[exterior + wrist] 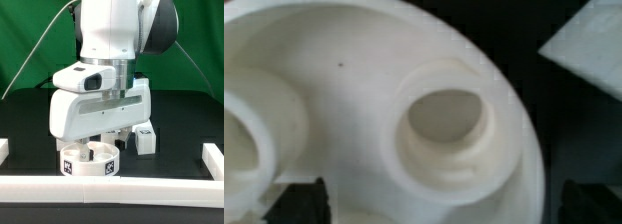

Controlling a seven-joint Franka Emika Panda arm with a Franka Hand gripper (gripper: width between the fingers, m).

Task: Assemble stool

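Observation:
The stool's round white seat [88, 160] lies on the black table near the front rail, with black-and-white tags on its side. My gripper [97, 140] hangs straight down over it, very low. In the wrist view the seat [349, 110] fills most of the picture and shows a round socket hole [446, 115]. My gripper [438, 205] is open, its dark fingers [295, 200] standing on either side of a part of the seat. Whether they touch it I cannot tell. One white blocky leg [144, 139] with a tag stands just to the exterior view's right of the seat.
A long white rail [110, 185] runs along the front of the table, with short rails at the exterior view's left [4, 150] and right [212, 155]. A green backdrop hangs behind. In the wrist view a white slab [589, 55] lies beside the seat.

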